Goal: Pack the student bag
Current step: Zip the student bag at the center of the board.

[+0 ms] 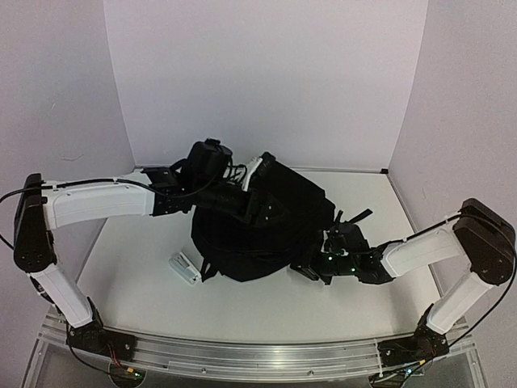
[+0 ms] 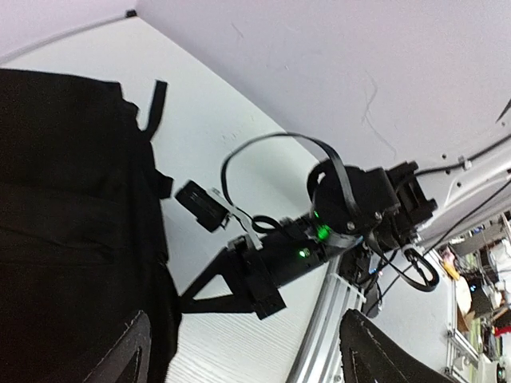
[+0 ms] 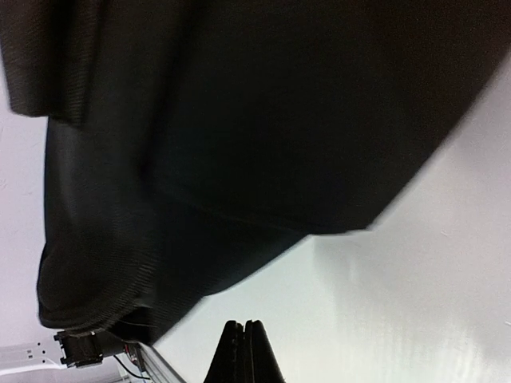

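**Soft black bag slumped mid-bench, arms at either flank**

The student bag sat in the middle of the white bench, a slumped, rounded heap of matte black woven fabric with soft folds and no hard edge. A short flat strap trailed off its right side onto the bare surface.

The left gripper hung over the bag's top left with its dark fingers spread wide and nothing between them. The right gripper lay low at the bag's near right corner, its two fingers pressed together into a narrow wedge, holding nothing; the fabric above it was blurred in the wrist view.

A small white ribbed object, too small to identify, lay on the bench just beside the bag's near left edge.

Pale smooth walls closed the bench on three sides, and a ridged aluminium rail ran along the near edge. Open bench showed to the left, to the right and in front of the bag; less showed behind it.
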Robot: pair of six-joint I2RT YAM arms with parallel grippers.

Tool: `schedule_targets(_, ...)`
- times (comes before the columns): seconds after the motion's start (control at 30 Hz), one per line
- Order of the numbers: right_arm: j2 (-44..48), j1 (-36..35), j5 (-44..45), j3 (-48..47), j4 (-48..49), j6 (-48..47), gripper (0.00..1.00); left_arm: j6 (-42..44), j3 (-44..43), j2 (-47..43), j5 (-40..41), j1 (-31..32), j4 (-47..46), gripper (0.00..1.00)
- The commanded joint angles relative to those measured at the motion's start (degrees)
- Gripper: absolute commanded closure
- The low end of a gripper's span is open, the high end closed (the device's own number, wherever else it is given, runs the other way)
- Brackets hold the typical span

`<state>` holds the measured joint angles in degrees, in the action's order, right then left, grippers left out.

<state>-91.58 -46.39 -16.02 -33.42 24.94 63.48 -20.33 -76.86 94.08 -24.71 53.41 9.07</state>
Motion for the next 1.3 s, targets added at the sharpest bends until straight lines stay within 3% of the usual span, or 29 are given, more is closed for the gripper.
schedule_targets(0.0, 4.65, 0.11, 4.36, 3.43, 2.01, 3.18, 1.0, -0.82, -2.03, 6.4, -2.48, 3.41, 3.39, 0.19)
schedule_targets(0.33, 7.18, 0.08, 5.23, 6.21, 2.11, 4.49, 1.0, -0.81, -5.97, 13.22, -4.59, 6.6, 7.6, 0.21)
schedule_targets(0.83, 6.8, 0.03, 4.4, 5.76, 3.12, 4.18, 1.0, 0.89, -9.52, 18.05, 7.79, 6.71, 15.24, 0.19)
schedule_targets(1.27, 9.77, 0.03, 5.54, 7.47, 3.16, 4.73, 1.0, -3.57, -13.3, 24.47, 3.51, 6.68, 13.68, 0.14)
